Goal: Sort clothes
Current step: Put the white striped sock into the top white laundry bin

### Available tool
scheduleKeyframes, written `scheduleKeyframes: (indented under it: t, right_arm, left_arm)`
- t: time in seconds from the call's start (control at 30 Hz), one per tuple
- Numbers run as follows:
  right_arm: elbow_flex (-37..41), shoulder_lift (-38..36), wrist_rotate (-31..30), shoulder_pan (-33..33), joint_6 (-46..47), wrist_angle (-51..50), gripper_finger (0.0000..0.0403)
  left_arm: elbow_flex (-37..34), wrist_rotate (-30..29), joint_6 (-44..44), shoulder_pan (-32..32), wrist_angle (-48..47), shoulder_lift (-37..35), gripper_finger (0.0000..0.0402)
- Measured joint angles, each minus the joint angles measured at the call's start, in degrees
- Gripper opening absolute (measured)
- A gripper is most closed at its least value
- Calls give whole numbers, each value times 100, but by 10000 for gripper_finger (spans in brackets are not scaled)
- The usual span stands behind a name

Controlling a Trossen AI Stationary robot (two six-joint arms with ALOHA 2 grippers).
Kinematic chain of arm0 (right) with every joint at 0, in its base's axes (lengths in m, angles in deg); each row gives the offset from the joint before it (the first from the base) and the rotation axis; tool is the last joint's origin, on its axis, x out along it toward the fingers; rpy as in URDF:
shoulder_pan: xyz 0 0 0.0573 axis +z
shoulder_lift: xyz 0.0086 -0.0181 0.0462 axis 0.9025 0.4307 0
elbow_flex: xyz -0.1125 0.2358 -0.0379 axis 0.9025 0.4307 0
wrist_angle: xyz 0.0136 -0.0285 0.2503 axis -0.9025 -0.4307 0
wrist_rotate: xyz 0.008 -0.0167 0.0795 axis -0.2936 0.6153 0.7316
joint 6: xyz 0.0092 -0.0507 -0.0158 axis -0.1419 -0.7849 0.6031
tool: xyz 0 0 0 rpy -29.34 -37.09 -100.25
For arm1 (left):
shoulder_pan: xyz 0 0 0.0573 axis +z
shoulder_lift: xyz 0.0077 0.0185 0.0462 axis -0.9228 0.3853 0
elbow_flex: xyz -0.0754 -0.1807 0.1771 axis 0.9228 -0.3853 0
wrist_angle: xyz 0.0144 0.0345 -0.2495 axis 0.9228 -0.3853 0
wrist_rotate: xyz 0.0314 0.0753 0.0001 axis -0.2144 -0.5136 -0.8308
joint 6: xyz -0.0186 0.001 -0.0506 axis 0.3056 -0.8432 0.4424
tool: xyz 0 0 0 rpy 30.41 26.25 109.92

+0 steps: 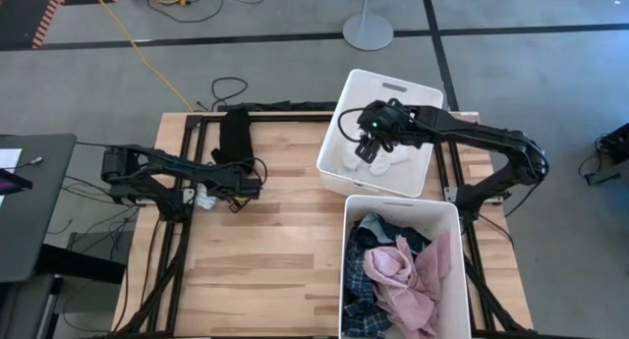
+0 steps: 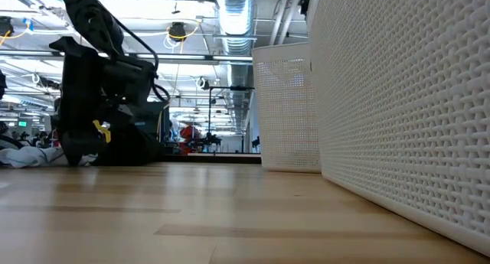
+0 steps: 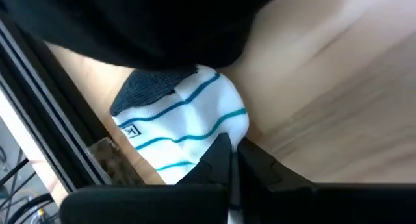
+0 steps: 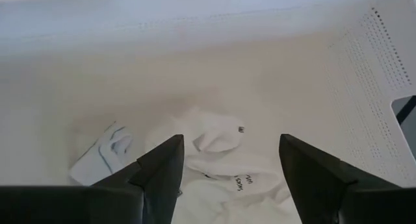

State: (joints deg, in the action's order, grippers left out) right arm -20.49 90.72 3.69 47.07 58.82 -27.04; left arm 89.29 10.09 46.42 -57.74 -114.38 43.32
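A white sock with teal stripes and a grey end lies on the wooden table near its left edge, next to a black piece that lies flat on the wood. My left gripper is low over the table and shut on this sock. My right gripper hangs open above the far white bin. White socks lie on that bin's floor below its fingers, apart from them. My left gripper pinches the striped sock at its rounded edge between its two fingertips, and a bit of white shows between the fingers farther back. The fingers slant down from above. The rest of the sock lies on the table, slack.
The near white bin at the right front holds a pink piece, plaid cloth and dark dotted cloth. Both bins' walls take up the table's right side. Black frame rails run along the table's left edge. Bare wood lies between.
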Motion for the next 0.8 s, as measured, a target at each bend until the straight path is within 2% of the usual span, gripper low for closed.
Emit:
scheduleKeyframes:
  t: [0.43, 0.63, 0.8]
  right_arm:
    - [-2, -321, -2, 562, -49, 781, 265]
    - [-4, -422, 44, 1063, -313, 1292, 265]
    - [-4, -422, 458, 1465, -561, 1767, 265]
  left_arm:
    - [745, 29, -518, -463, 12, -102, 1]
    - [1249, 34, -899, -818, 67, -598, 1]
    - [1671, 44, -1256, -1171, 329, -1274, 0]
